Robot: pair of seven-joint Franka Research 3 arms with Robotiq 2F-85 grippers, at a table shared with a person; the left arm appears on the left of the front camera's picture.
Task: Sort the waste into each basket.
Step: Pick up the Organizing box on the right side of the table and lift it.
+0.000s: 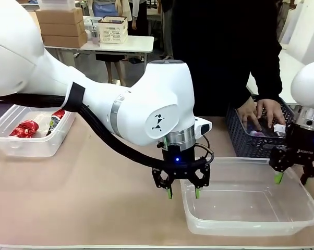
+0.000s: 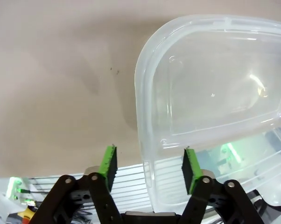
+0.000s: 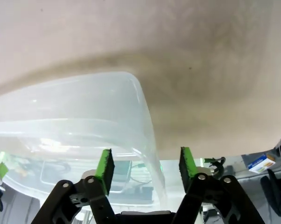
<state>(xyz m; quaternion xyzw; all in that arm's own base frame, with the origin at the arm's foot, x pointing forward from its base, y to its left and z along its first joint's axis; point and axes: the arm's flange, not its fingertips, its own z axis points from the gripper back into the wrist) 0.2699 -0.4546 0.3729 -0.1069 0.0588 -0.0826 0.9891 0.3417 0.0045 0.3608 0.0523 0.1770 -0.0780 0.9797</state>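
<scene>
A clear basket (image 1: 298, 221) stands empty at the front right of the table. My left gripper (image 1: 183, 194) is open and straddles that basket's near-left rim (image 2: 139, 116), one green pad on each side. My right gripper (image 1: 291, 178) is open too, astride the same basket's right rim (image 3: 147, 121). Neither touches the plastic as far as I can see. A second clear basket (image 1: 11, 143) stands at the far left. It holds a crushed red can (image 1: 24, 128) and a dark can (image 1: 55, 121).
A dark lattice basket (image 1: 240, 138) stands behind the right tub, and a person's hands (image 1: 261, 112) reach into it over some items. Bare beige tabletop (image 1: 94, 182) lies between the two tubs. My left arm's big white elbow (image 1: 157, 109) hangs over the table's middle.
</scene>
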